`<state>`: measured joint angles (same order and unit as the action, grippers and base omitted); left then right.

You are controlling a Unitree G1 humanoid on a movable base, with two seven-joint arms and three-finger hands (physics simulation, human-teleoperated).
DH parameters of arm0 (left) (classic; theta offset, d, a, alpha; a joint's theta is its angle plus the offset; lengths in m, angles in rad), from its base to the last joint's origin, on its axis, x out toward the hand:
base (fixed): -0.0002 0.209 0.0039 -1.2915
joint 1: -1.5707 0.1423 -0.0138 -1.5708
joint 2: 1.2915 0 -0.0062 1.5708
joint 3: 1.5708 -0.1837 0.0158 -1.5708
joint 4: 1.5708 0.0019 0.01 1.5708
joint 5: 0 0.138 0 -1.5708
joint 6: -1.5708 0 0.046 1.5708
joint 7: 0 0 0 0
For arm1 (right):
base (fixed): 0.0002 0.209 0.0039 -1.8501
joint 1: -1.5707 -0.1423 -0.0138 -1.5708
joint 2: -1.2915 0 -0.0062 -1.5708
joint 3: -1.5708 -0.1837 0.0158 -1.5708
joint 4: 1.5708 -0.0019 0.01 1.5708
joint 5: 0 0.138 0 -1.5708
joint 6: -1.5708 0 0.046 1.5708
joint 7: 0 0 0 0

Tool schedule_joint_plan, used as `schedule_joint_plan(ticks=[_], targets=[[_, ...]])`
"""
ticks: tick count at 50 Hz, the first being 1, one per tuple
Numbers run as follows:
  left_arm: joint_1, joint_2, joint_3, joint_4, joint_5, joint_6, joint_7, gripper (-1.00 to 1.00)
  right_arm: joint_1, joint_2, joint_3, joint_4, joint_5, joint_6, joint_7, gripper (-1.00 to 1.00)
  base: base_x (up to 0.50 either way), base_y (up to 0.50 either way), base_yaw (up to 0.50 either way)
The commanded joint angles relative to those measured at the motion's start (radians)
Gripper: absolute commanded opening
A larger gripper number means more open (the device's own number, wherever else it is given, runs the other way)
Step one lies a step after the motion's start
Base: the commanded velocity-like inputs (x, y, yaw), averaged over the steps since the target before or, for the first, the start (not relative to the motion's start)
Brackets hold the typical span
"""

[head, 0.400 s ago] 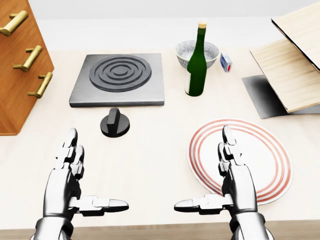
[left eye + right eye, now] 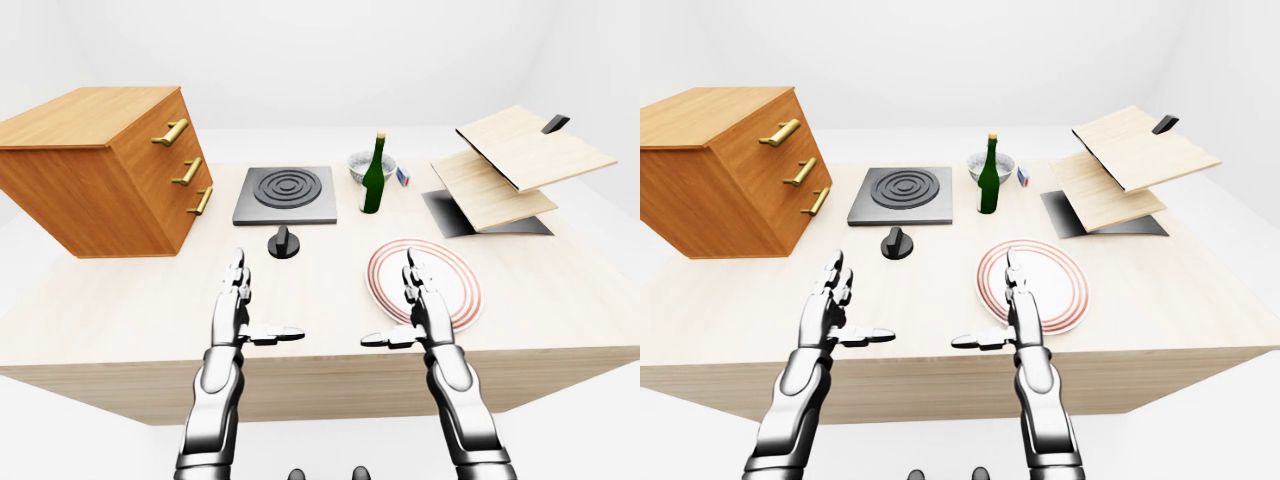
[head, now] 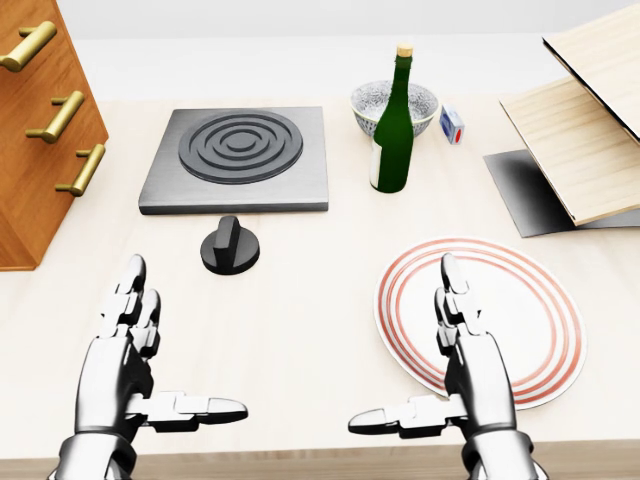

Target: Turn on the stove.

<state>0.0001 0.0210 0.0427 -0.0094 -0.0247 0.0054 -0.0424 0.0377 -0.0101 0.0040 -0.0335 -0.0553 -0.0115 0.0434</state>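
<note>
A grey stove plate (image 3: 238,157) with a ringed black burner lies on the pale table at the upper middle of the head view. Its black knob (image 3: 230,245) stands just below the plate. My left hand (image 3: 150,360) is open, fingers stretched out and thumb pointing right, at the bottom left, well below the knob and a little to its left. My right hand (image 3: 440,360) is open too, at the bottom right, with its fingers over the rim of a red-ringed plate (image 3: 520,300). Neither hand touches the knob.
A wooden drawer chest (image 3: 35,120) with brass handles stands at the left. A green bottle (image 3: 392,125), a grey bowl (image 3: 375,100) and a small blue-red box (image 3: 452,123) stand right of the stove. Tilted wooden boards (image 3: 590,130) and a dark mat (image 3: 525,185) lie at the right.
</note>
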Motion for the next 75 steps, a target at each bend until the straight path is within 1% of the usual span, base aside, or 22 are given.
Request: schedule_joint_plan(ticks=[1, 2, 3, 5, 20, 21, 29, 35, 36, 37, 41, 47, 49, 51, 54, 58, 59, 61, 64, 68, 71, 75], targets=[[0.001, 0.004, 0.011, -0.01, -0.007, 0.007, -0.006, 1.0, -0.004, -0.003, -0.01, -0.021, 0.012, 0.035, 0.017, 1.0, 0.0, 0.0, 0.0], [0.004, 0.004, 0.01, -0.018, -0.009, 0.013, -0.007, 1.0, -0.002, -0.003, -0.01, -0.029, 0.021, 0.049, 0.027, 1.0, 0.0, 0.0, 0.0], [0.004, 0.004, 0.01, -0.019, -0.008, 0.013, -0.007, 1.0, -0.004, -0.003, -0.01, -0.027, 0.02, 0.05, 0.025, 1.0, 0.0, 0.0, 0.0], [0.003, 0.004, 0.011, -0.016, -0.007, 0.01, -0.008, 1.0, -0.009, -0.005, -0.014, -0.028, 0.034, 0.069, 0.036, 1.0, 0.0, 0.0, 0.0], [-0.011, 0.007, 0.015, 0.013, -0.009, 0.002, -0.008, 1.0, -0.003, -0.003, -0.007, -0.024, 0.043, 0.068, 0.055, 1.0, 0.4, -0.02, 0.0], [-0.01, 0.006, 0.013, 0.012, -0.009, 0.003, -0.009, 1.0, -0.004, -0.004, -0.008, -0.026, 0.045, 0.074, 0.056, 1.0, 0.5, -0.03, 0.0], [-0.002, 0.005, 0.009, -0.005, -0.008, 0.01, -0.011, 1.0, -0.001, -0.003, -0.008, -0.028, 0.042, 0.068, 0.053, 1.0, 0.5, -0.03, 0.0], [-0.002, 0.005, 0.012, -0.001, -0.01, 0.006, -0.012, 1.0, 0.002, 0.0, 0.0, -0.018, 0.032, 0.059, 0.049, 1.0, 0.5, -0.04, 0.0], [-0.003, 0.006, 0.013, 0.0, -0.01, 0.006, -0.013, 1.0, 0.003, 0.0, 0.001, -0.016, 0.031, 0.053, 0.049, 1.0, 0.5, -0.04, 0.0], [-0.004, 0.006, 0.014, 0.001, -0.011, 0.006, -0.012, 1.0, 0.002, 0.0, 0.001, -0.005, 0.025, 0.037, 0.043, 1.0, 0.0, 0.0, 0.0], [-0.003, 0.006, 0.013, -0.001, -0.011, 0.009, -0.013, 1.0, -0.006, 0.0, 0.0, 0.008, 0.022, 0.038, 0.039, 1.0, 0.0, 0.0, 0.0], [-0.029, 0.011, 0.023, 0.05, -0.023, -0.001, -0.016, 1.0, -0.014, 0.001, 0.003, 0.042, 0.011, 0.013, 0.031, 1.0, 0.0, 0.0, 0.0], [-0.051, 0.015, 0.029, 0.095, -0.027, -0.016, -0.016, 1.0, -0.019, 0.001, 0.003, 0.059, 0.013, 0.008, 0.032, 1.0, 0.0, 0.0, 0.0], [-0.064, 0.017, 0.032, 0.118, -0.04, -0.012, -0.024, 1.0, -0.025, 0.002, 0.004, 0.075, 0.007, -0.001, 0.025, 1.0, 0.0, 0.0, 0.0], [-0.093, 0.024, 0.038, 0.185, -0.045, -0.036, -0.022, 1.0, -0.042, 0.002, 0.004, 0.114, -0.006, -0.014, 0.01, 1.0, 0.0, 0.0, 0.0], [-0.143, 0.03, 0.039, 0.302, -0.05, -0.074, -0.024, 1.0, -0.057, 0.001, 0.002, 0.141, -0.001, -0.018, 0.014, 1.0, 0.0, 0.0, 0.0], [-0.165, 0.033, 0.042, 0.354, -0.051, -0.093, -0.025, 1.0, -0.061, 0.001, -0.001, 0.148, 0.009, -0.019, 0.02, 1.0, 0.0, 0.0, 0.0], [-0.203, 0.039, 0.046, 0.441, -0.056, -0.093, -0.022, 1.0, -0.076, -0.001, -0.005, 0.174, 0.01, -0.023, 0.018, 1.0, 0.0, 0.0, 0.0], [-0.215, 0.043, 0.045, 0.467, -0.059, -0.093, -0.019, 1.0, -0.08, -0.002, -0.006, 0.179, 0.012, -0.022, 0.018, 1.0, 0.0, 0.0, 0.0], [-0.259, 0.048, 0.045, 0.575, -0.064, -0.093, -0.019, 1.0, -0.104, -0.004, -0.012, 0.218, 0.018, -0.022, 0.016, 1.0, 0.0, 0.0, 0.0], [-0.259, 0.045, 0.038, 0.578, -0.066, -0.093, -0.021, 1.0, -0.103, -0.005, -0.014, 0.208, 0.025, -0.011, 0.02, 1.0, 0.0, 0.0, 0.0], [-0.245, 0.037, 0.026, 0.562, -0.061, -0.093, -0.027, 1.0, -0.107, -0.006, -0.016, 0.215, 0.028, -0.01, 0.018, 1.0, 0.0, 0.0, 0.0]])
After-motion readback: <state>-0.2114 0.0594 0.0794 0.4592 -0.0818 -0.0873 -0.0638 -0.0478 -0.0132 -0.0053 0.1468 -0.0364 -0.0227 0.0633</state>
